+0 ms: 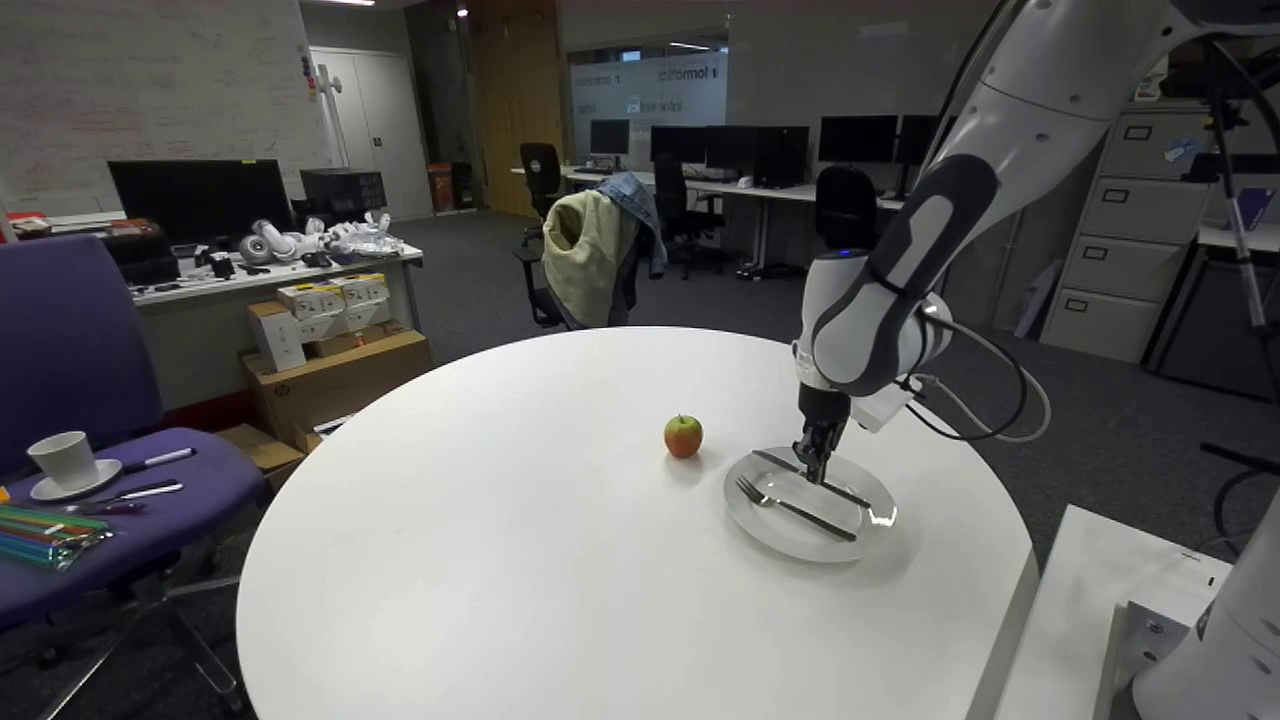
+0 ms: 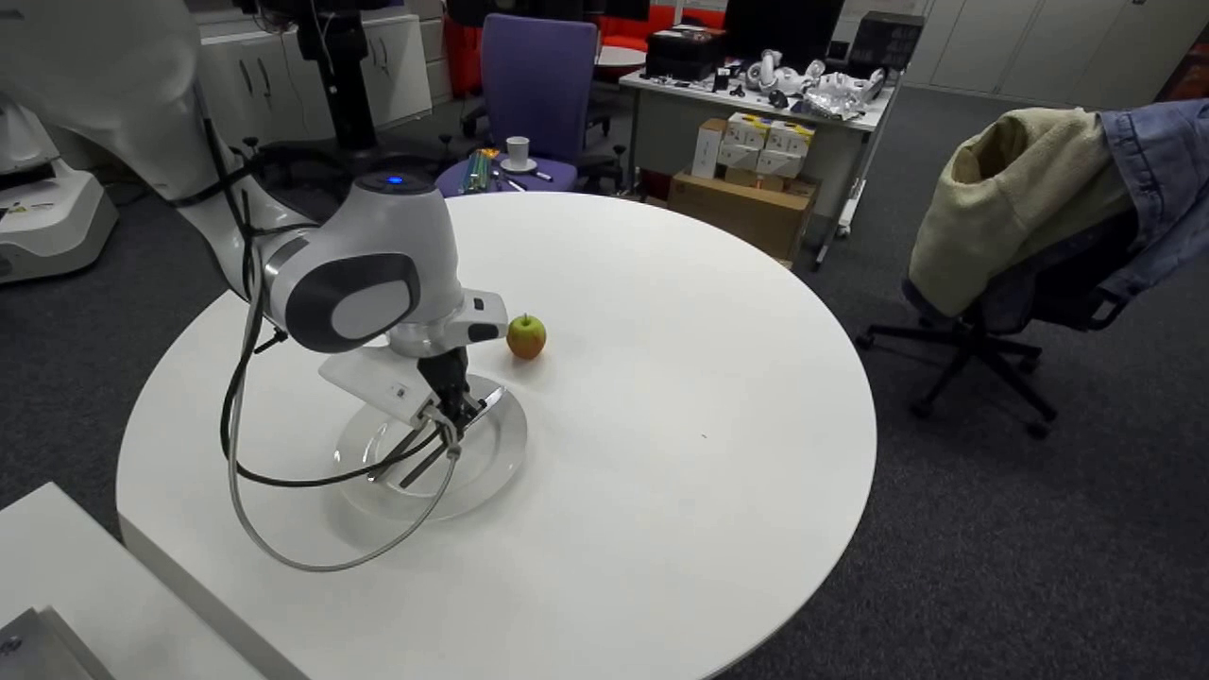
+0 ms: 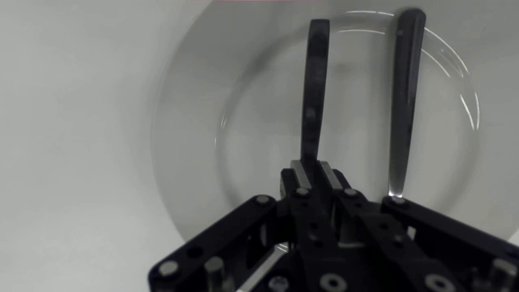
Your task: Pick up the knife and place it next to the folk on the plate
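Plate (image 1: 775, 537) right of frame center had the fork (image 1: 815, 520) on it, knife (image 3: 314, 89) alongside, gripper (image 3: 310, 165) pinched nearly closed around the knife. I saw an apple (image 1: 683, 437) mid-frame on the table (image 1: 500, 520), purple chair (image 1: 75, 340) far left.

Plate (image 1: 775, 529): white, with bright streaks of reflected light.
Knife (image 3: 316, 89): black handle, silver blade (image 2: 491, 401) showing in an exterior view.
Fork (image 1: 797, 512): black handle, silvery-grey tines.
Apple (image 1: 683, 437): green on top, blushing orange-red below.
Gripper (image 3: 315, 174): black, with pale grey pads (image 3: 330, 174).
Arm (image 1: 1020, 140): white, with charcoal panels and a glowing blue light (image 1: 843, 253).
Table (image 1: 540, 520): plain white.
Chair (image 1: 90, 350): purple.
Cup (image 1: 65, 460): white.
Clothes (image 1: 582, 255): pale cream and denim blue.
Carpet (image 1: 470, 275): dark grey.
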Motion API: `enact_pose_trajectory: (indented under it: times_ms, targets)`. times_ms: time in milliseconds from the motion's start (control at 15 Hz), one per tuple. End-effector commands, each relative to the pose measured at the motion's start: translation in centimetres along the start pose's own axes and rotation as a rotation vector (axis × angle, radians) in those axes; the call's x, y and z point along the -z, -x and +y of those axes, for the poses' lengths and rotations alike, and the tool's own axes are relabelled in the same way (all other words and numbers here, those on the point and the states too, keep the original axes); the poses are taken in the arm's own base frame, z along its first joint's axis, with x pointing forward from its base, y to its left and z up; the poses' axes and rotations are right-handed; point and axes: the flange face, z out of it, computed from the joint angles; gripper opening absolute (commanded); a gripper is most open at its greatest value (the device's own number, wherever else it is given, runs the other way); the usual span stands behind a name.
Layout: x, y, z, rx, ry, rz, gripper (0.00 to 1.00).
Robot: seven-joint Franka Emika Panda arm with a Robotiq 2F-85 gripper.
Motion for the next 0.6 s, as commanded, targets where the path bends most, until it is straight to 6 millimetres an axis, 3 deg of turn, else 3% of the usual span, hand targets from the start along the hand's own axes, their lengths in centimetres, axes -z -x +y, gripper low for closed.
enact_pose_trajectory:
  times_ms: [0,533]
  targets:
    - [0.0,0.0,-0.2,0.030,0.011,0.000,0.02]
    - [-1.3,0.2,-1.3,0.088,0.018,-0.018,0.02]
